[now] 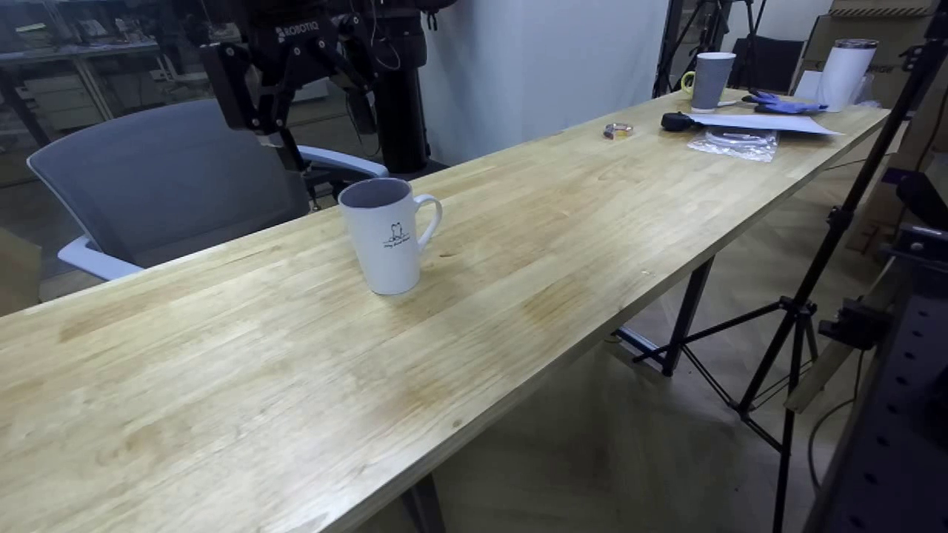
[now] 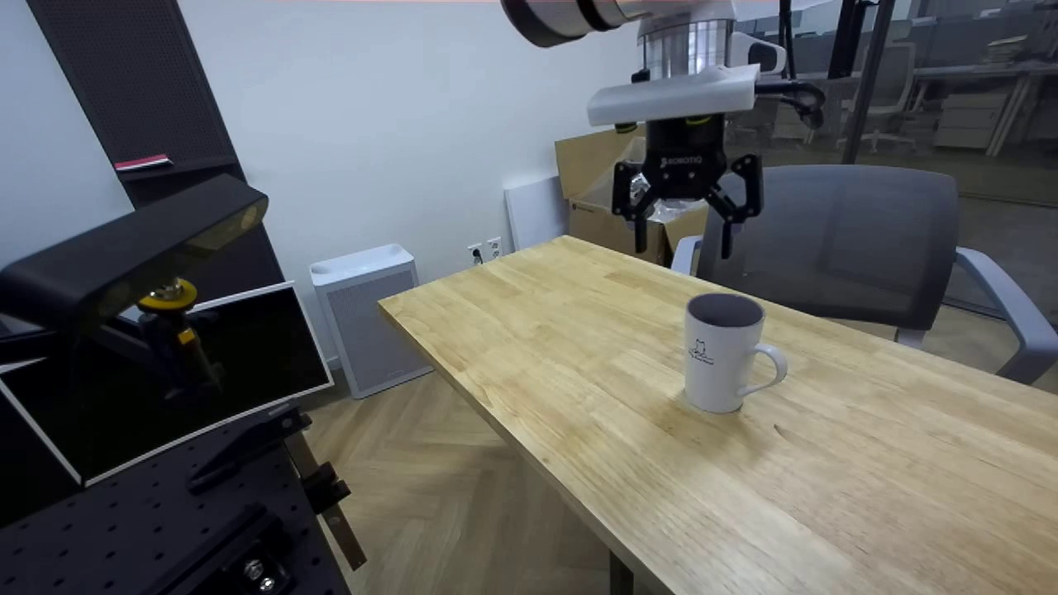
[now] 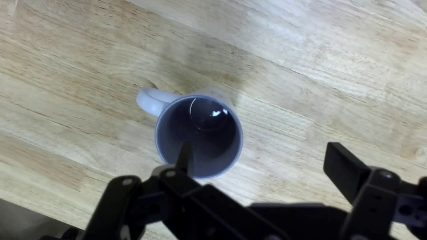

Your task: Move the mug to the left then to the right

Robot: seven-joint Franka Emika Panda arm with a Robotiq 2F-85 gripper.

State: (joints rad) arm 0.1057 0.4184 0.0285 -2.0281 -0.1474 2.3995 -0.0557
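The white ceramic mug (image 2: 715, 380) stands upright on the wooden tabletop (image 1: 222, 385), a small line drawing and lettering on its side. In the wrist view its grey inside shows down to the round bottom, where bright reflections gleam. The Robotiq hand (image 2: 683, 241) has its fingers (image 3: 345, 170) spread wide, and in both exterior views a gap shows between it and the mug. Farther along the tabletop, in an exterior view, stand a grey paper cup (image 1: 712, 83) and a white lidded tumbler (image 1: 846, 78), their contents hidden from here. Near them a clear plastic bag (image 1: 740, 148) and a sheet of white paper (image 1: 770, 123) overlap, the bag's contents too unclear to name. In an exterior view, an open cardboard box (image 2: 591, 227) beyond the tabletop's far corner holds crumpled clear plastic (image 2: 610, 186)
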